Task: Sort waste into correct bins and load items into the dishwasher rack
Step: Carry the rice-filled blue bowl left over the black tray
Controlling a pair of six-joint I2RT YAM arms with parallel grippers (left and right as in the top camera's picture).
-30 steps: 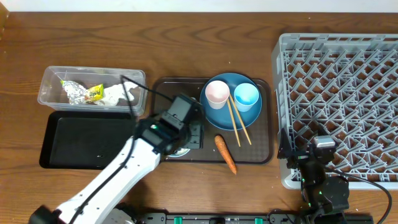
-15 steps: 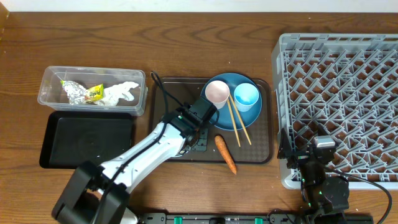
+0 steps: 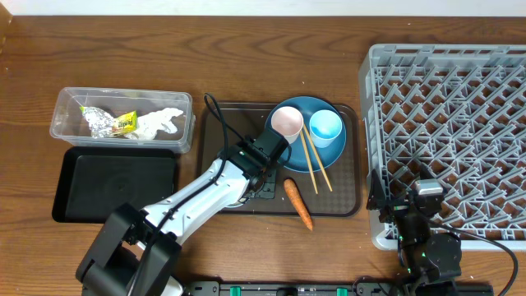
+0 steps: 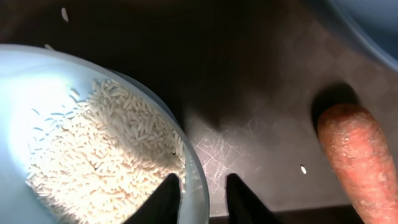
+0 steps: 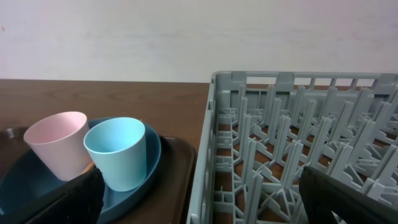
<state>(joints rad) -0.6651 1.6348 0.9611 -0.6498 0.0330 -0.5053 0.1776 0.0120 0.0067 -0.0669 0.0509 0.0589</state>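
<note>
The left pincer (image 4: 202, 198) is nearly closed, its fingers straddling the right rim of the white bowl (image 4: 34, 68). The bowl holds loose rice (image 4: 106, 155) and sits at the near edge of the brown tray (image 4: 249, 81). The carrot (image 4: 357, 155) lies to its right. Farther back, the blue plate (image 3: 333, 156) carries the pink cup (image 3: 287, 123), the blue cup (image 3: 325, 127) and the chopsticks (image 3: 315, 160). The right pincer (image 5: 202, 174), spread, sits at the near left corner of the rack (image 3: 460, 107). Foil (image 3: 99, 122) and tissue (image 3: 156, 123) lie in the clear tub (image 3: 62, 136) at far left.

place: robot lab bench staged as kitchen | cues: bare wooden table (image 3: 246, 66); plain pale wall (image 5: 124, 37) behind table; grey dishwasher rack (image 3: 460, 107) on table's right end; robot arm (image 3: 189, 205) over table's middle
</note>
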